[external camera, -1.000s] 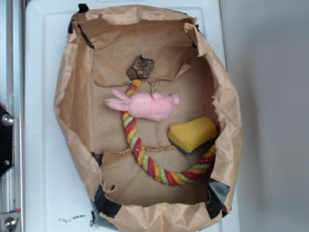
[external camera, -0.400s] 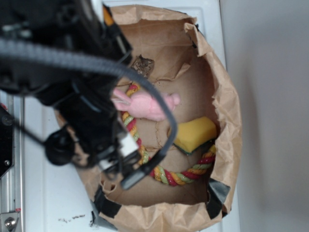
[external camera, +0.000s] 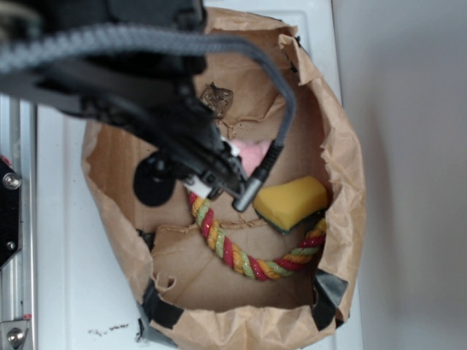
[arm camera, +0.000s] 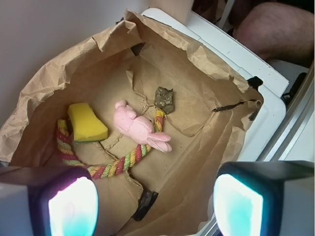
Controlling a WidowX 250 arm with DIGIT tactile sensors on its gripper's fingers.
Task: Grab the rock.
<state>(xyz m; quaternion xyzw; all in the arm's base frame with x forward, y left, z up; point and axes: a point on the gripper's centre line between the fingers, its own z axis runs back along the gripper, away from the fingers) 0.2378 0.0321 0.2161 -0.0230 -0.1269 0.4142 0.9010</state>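
Note:
The rock [external camera: 217, 98], a small jagged brown-grey lump, lies on the floor of the brown paper bag [external camera: 343, 168] near its far end, at the tip of the rope. In the wrist view the rock [arm camera: 164, 100] sits right of centre, well beyond my gripper [arm camera: 156, 206]. The gripper's two fingers stand wide apart at the bottom corners, open, with nothing between them. In the exterior view my black arm [external camera: 146, 80] hangs over the bag's upper left. It reaches down beside the rock without touching it.
A pink plush toy [arm camera: 140, 128] lies just in front of the rock, across a striped rope [arm camera: 118, 164]. A yellow sponge wedge [arm camera: 86, 123] sits at the left in the wrist view. The bag's crumpled walls [arm camera: 49, 78] rise all round. White table [external camera: 66, 277] and a metal rail lie outside.
My arm came into the exterior view from the upper left and has moved over the bag, now covering most of the pink toy. The objects have not moved.

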